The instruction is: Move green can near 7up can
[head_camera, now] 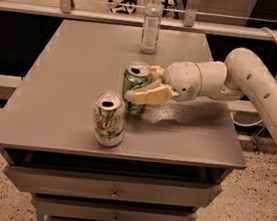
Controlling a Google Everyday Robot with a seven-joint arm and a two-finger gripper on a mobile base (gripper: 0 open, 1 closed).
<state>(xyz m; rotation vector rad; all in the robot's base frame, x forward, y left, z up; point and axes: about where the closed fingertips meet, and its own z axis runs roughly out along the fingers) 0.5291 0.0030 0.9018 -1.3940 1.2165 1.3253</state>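
Observation:
The green can [135, 84] is dark green with a silver top and stands upright near the middle of the grey table [78, 70]. My gripper [144, 85] reaches in from the right and is shut on the green can, one cream finger across its front and one behind it. The 7up can [109, 118], mostly white with a green and red logo, stands upright near the table's front edge, just left of and in front of the green can. The two cans are close, with a small gap.
A clear water bottle [151, 21] stands upright at the back of the table. The white arm [262, 87] stretches over the table's right edge. Drawers [113, 190] sit below the tabletop. A cable hangs at the right.

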